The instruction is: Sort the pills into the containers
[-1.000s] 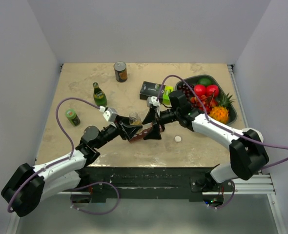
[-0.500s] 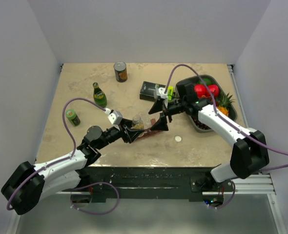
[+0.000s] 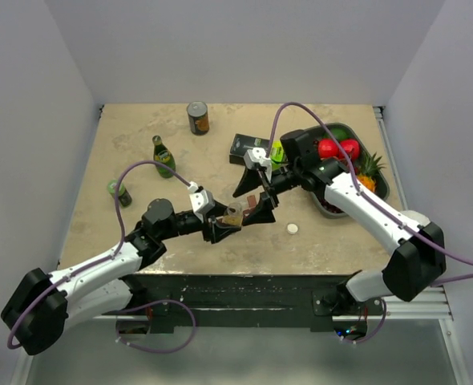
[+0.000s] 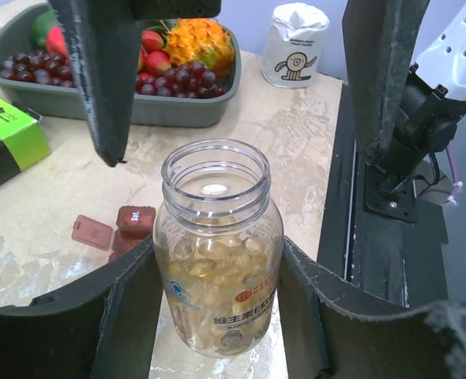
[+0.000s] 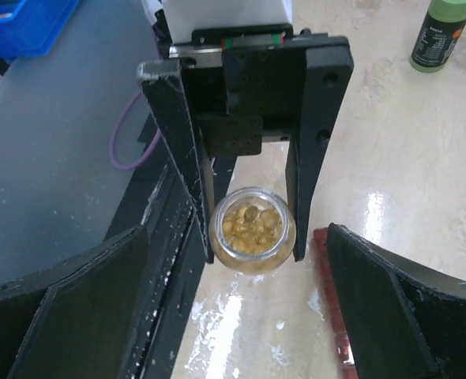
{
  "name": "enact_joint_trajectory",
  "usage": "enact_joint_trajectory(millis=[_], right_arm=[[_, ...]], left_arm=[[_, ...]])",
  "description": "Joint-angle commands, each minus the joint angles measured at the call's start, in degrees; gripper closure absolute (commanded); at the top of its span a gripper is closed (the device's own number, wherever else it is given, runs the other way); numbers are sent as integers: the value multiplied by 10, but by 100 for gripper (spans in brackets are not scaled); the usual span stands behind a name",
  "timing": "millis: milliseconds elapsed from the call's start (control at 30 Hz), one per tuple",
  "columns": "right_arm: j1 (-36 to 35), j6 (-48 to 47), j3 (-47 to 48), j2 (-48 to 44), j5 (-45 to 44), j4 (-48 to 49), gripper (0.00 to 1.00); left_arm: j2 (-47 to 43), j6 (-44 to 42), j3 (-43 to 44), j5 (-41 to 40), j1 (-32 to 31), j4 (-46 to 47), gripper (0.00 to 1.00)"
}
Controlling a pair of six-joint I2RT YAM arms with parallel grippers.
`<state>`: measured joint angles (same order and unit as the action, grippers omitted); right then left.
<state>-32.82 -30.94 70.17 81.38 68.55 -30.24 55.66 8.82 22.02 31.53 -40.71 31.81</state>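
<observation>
Pill bottle (image 4: 217,245) has moved nearer the worktop's (image 3: 140,152) front edge, clamped in left claw (image 3: 227,224); right claw (image 3: 252,198) gapes (empty) above.

Left arm (image 3: 100,269) and right arm (image 3: 369,207), white shells, black joints; purple cables (image 3: 150,163) off both wrists; left gripper (image 3: 230,220), right gripper (image 3: 252,199), matte black.

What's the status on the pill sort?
Left claw shut on the pill bottle, uncapped. Right claw wide open over its mouth. Red container strip lies beside the bottle. Nothing blocking the mouth.
</observation>
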Motion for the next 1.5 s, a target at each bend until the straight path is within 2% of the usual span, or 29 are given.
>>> enact_joint_trajectory(millis=[0, 67, 267, 400, 433, 500, 600, 633, 667, 767, 833, 967, 1000, 1100, 1300, 1467], right_arm=[[-16, 84, 5, 8, -5, 68, 5], [-21, 100, 2, 13, -4, 81, 11], [-33, 112, 1, 29, -13, 92, 20], [-36, 118, -3, 37, -25, 98, 30], [-35, 118, -3, 37, -26, 98, 36], [-35, 118, -5, 36, -28, 99, 40], [-36, 117, -6, 35, -34, 99, 53], [-35, 116, -7, 34, -38, 99, 59], [-35, 116, -7, 35, -42, 98, 71], [-35, 113, -6, 30, -41, 94, 89], [-35, 113, -1, 28, -37, 91, 92], [-34, 134, 4, 27, -21, 105, 96], [-34, 146, 5, 27, -15, 107, 97], [-34, 162, 6, 23, -11, 118, 98], [-16, 202, -3, 17, 5, 156, 99], [-12, 218, -9, 11, 11, 175, 99]], left_arm=[[5, -6, 21, 27, -3, 39, 100], [9, -5, 21, 27, -3, 44, 100], [12, 3, 19, 22, -3, 56, 100], [9, 3, 17, 13, -3, 57, 100], [9, 4, 17, 13, -3, 58, 100], [6, 5, 15, 7, -3, 59, 100], [5, 7, 13, 4, -3, 61, 100], [4, 7, 12, 0, -3, 61, 100], [4, 8, 12, -1, -3, 61, 100], [6, 15, 9, -9, -3, 62, 100], [9, 25, 8, -13, -3, 65, 99], [19, 57, -5, -8, -3, 102, 79], [24, 72, -8, -7, -3, 112, 68], [30, 102, -24, -8, -3, 153, 52], [24, 117, -44, -11, -3, 193, 38], [26, 119, -46, -11, -3, 194, 32]])
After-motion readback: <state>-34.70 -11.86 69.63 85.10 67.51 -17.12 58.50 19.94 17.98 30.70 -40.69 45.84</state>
